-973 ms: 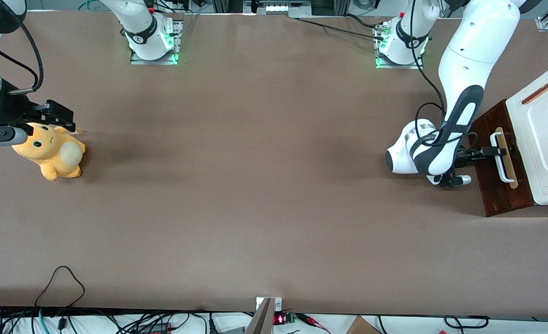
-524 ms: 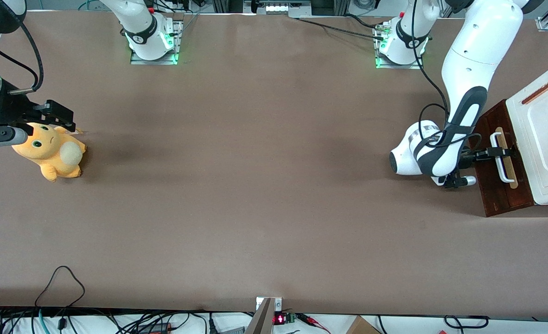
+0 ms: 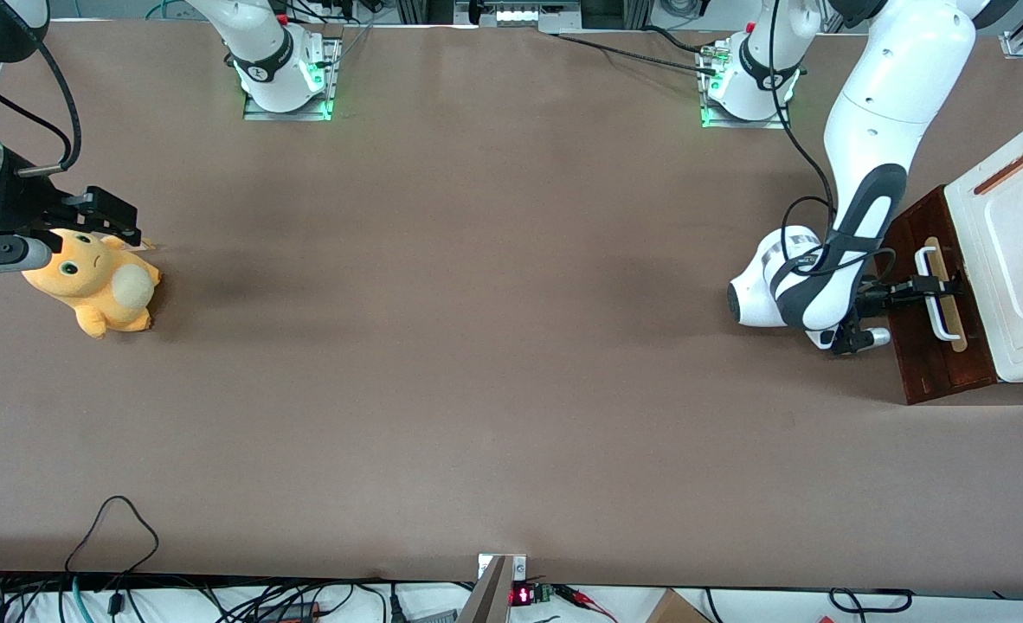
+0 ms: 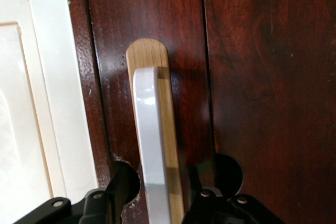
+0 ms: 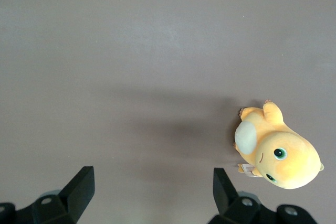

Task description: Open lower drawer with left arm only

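The dark reddish-brown wooden lower drawer [image 3: 934, 303] sits at the working arm's end of the brown table [image 3: 477, 346], its front sticking out from under the white moulded cabinet top [image 3: 1018, 251] with an orange-brown slot. On the drawer front a white loop handle [image 3: 938, 294] is mounted on a pale wood strip [image 3: 947, 298].

The large glossy white left arm [image 3: 866, 173] with black joint sections bends down in front of the drawer, a black cable looping round its wrist. Its small black two-finger gripper [image 3: 934, 286] reaches to the handle about midway along its length.

In the left wrist view the white loop handle [image 4: 152, 150] runs between the two black fingers [image 4: 118, 192], one on each side of the bar and the pale wood strip [image 4: 157, 77]. The fingers straddle the handle with a little dark wood showing between pad and bar, so they seem spread rather than clamped, though the contact point is partly cut off.

Toward the parked arm's end of the table lies an orange plush toy [image 3: 96, 285] with a cream belly.
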### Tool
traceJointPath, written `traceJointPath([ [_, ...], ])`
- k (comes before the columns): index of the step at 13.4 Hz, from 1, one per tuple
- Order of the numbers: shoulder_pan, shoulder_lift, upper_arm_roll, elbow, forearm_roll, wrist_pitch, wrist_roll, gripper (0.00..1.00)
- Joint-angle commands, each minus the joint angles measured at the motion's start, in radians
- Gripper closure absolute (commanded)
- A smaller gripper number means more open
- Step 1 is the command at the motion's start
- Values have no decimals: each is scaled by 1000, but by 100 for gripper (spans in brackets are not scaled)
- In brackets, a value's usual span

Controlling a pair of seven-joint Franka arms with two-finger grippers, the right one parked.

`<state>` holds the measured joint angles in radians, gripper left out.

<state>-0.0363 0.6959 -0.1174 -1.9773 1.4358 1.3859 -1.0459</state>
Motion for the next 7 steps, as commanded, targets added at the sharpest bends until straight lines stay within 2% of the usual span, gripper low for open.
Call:
traceJointPath([
  [1,-4,20,-5,-3,29,-34,-45,51],
  [5,-5,22,-5,-5,31,-39,-52,58],
  [7,-5,22,-5,-5,32,-39,-51,58],
])
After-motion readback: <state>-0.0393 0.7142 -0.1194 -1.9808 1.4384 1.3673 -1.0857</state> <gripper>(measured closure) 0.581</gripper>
